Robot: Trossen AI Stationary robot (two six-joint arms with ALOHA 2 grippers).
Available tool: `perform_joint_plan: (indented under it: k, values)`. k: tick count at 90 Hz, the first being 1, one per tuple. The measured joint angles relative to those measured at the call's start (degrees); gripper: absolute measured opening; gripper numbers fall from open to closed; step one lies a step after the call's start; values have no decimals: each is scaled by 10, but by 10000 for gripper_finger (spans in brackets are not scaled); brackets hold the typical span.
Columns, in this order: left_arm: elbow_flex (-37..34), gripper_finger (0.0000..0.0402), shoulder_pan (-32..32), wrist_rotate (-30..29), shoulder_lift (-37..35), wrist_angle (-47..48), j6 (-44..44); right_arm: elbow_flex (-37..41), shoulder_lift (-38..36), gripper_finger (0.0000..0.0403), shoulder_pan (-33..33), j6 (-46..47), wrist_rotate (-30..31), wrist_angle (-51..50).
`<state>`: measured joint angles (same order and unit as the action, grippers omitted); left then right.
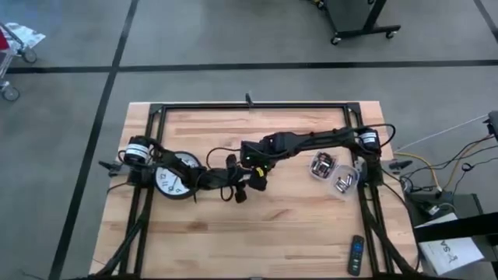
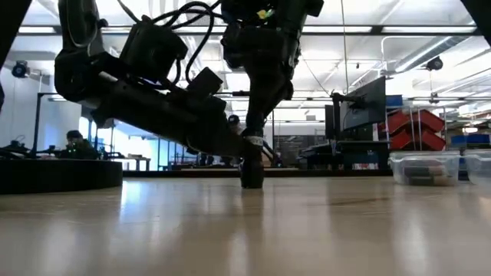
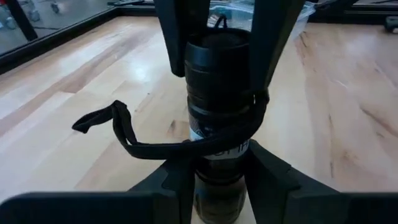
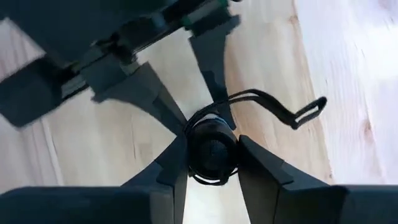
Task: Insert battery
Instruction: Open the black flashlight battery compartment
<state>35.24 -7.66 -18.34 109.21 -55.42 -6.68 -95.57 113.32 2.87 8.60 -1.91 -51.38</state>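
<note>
Both grippers clamped on flashlight (image 3: pixel 219 112) | wooden table (image 1: pixel 296 233): clock (image 1: pixel 175 181), remote (image 1: pixel 355 254) | concrete floor (image 1: pixel 233 39)

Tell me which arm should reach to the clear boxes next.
Right, probably. The clear plastic boxes lie on its side of the table, while the left gripper clamps the body of the black cylindrical flashlight. The right gripper grips only its end.

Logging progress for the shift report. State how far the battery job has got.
Done: the flashlight is standing upright on the table, gripped by both the left gripper and the right gripper. In hand: the left gripper grips its body, the right gripper only its end. Left: batteries are visible in the clear boxes, so insertion looks not yet done.
</note>
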Motion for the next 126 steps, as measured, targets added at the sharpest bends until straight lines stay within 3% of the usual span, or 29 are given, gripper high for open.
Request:
perform_joint_plan:
  k: [24, 36, 55, 80, 96, 126]
  values:
    - [-1, 94, -1, 48, -24, 41, -5, 0, 0, 88, -5, -132, -39, -1]
    - [-2, 94, -2, 115, -39, 53, -8, 1, 0, 92, -11, -230, -79, -4]
    - [-3, 94, -2, 184, -72, 106, -3, 1, 0, 88, -35, -368, -91, -1]
    - [-3, 94, -2, 302, -90, 124, 13, 1, 0, 90, -78, -453, -93, 28]
    - [-2, 94, 0, 366, -91, 132, 5, -4, 0, 89, -112, -503, -55, 38]
    - [-1, 94, 33, 564, -91, 133, -21, -5, 0, 88, -186, -617, 63, 80]
